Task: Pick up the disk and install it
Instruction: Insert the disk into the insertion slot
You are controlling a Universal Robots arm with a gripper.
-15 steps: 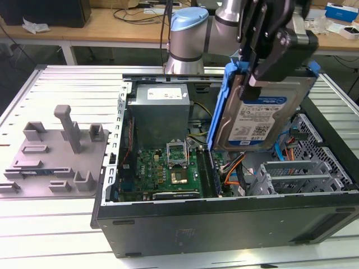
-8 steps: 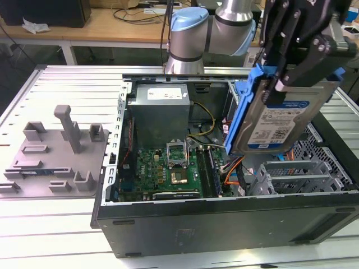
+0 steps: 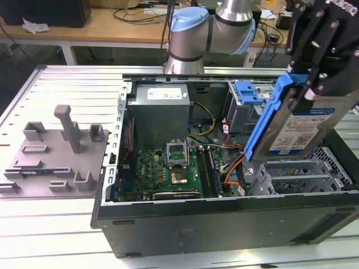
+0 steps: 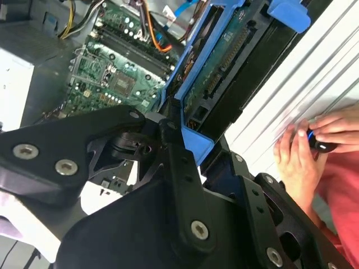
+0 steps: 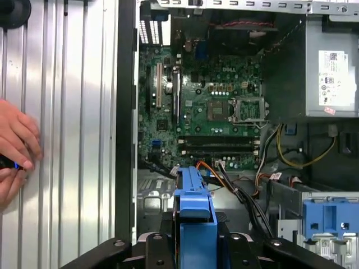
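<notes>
Clamped tight on the disk (image 3: 300,129), the gripper (image 3: 317,78) hangs over the exterior view's right side of the open computer case (image 3: 224,224). The disk is tilted, with its blue frame facing the inside of the case and its white and blue sticker facing out. Inside the case lie a green board (image 3: 162,168) and a grey box (image 3: 160,112). A blue latch (image 3: 248,92) sits near the back. A grey plate (image 3: 50,168) with little posts lies on the metal table (image 3: 73,84), on the exterior view's left, just beside the case.

In the second wrist view, the black gripper (image 4: 185,134) pinches the blue frame at one end of the disk (image 4: 221,61). The green underside of the disk faces the camera. The green board (image 4: 112,73) is below it. A person's hands (image 4: 300,154) rest on the table beside the case. They seem to hold a small dark thing (image 4: 317,143), but I cannot tell what it is.

In the first wrist view, the disk (image 5: 192,193) shows edge on, as a thin blue strip sticking out from the gripper (image 5: 193,244). It points at the green board (image 5: 213,112) in the open case. The grey box (image 5: 331,61) and the blue latch (image 5: 331,218) are off to one side. The hands (image 5: 17,140) are on the table on the other side.
</notes>
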